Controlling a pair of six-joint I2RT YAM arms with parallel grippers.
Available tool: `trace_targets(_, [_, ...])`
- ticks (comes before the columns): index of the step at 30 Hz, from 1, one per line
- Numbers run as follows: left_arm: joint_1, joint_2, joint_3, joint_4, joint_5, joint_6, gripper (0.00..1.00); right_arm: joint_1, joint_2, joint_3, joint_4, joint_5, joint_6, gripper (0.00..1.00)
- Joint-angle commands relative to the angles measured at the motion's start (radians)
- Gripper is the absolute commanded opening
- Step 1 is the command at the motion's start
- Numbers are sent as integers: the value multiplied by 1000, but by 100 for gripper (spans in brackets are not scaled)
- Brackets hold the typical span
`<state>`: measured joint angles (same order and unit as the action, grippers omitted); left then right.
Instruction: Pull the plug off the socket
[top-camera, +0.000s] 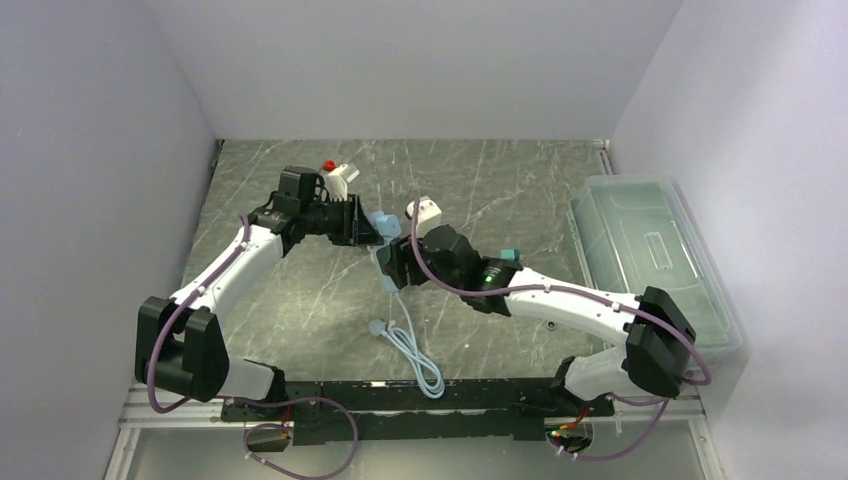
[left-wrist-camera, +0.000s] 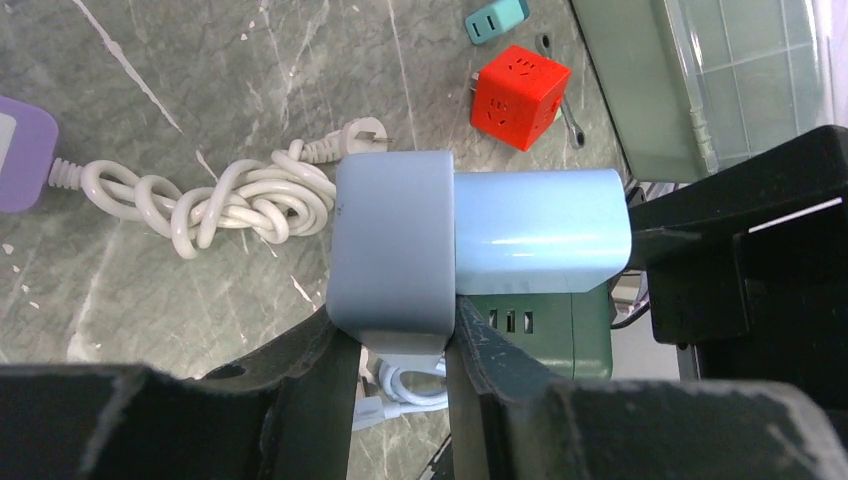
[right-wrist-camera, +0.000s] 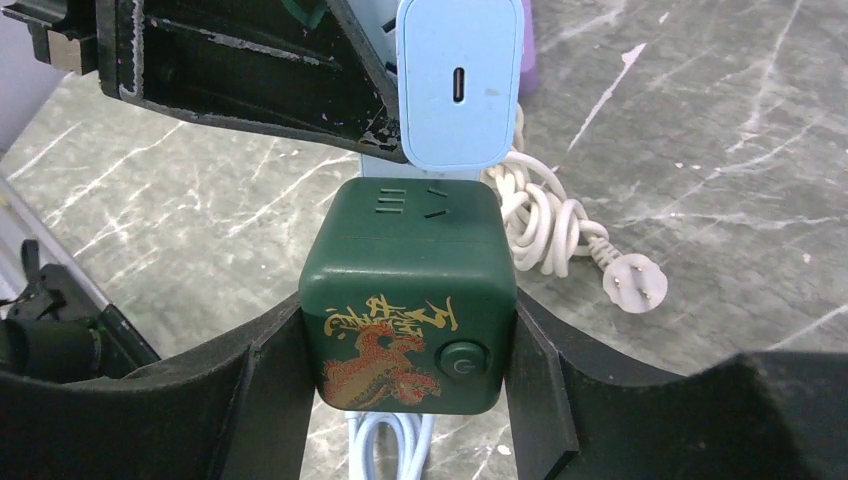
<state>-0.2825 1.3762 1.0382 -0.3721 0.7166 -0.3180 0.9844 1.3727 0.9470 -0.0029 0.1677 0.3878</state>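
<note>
plug: pale blue, rigid, light, slick plastic; held aloft against green socket cube, pins hidden | I'd pinch its flat sides | left gripper clamped on plug's greyer end | right gripper clamped on green socket cube

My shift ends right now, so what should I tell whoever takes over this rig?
Left pincer: shut on the blue adapter.
Right pincer: shut on the green socket cube, held next to the adapter.
Done: both parts are gripped.
Unclear: the joint is hidden, so I cannot tell whether the prongs are out.
Left: pull the two apart if they are joined.
</note>
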Motion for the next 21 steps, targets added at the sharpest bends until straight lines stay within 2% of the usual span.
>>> trace_targets(1, [3,17,23,-13,-43,41,0,-4,-18,77,27,161,0,0])
trace_targets(6, [3,-12,11,17,4,48,0,-160,-77,-26,166,-175,74,0])
trace_targets(12, [0,-24,5,38,56,51,0,-213,-26,2,179,-349,73,0])
trace_targets(15, [-1,-29,8,20,9,56,0,-200,-15,25,151,-321,67,0])
trace_targets(21, [-1,-3,28,-34,-95,55,0,-52,-15,96,17,68,3,0])
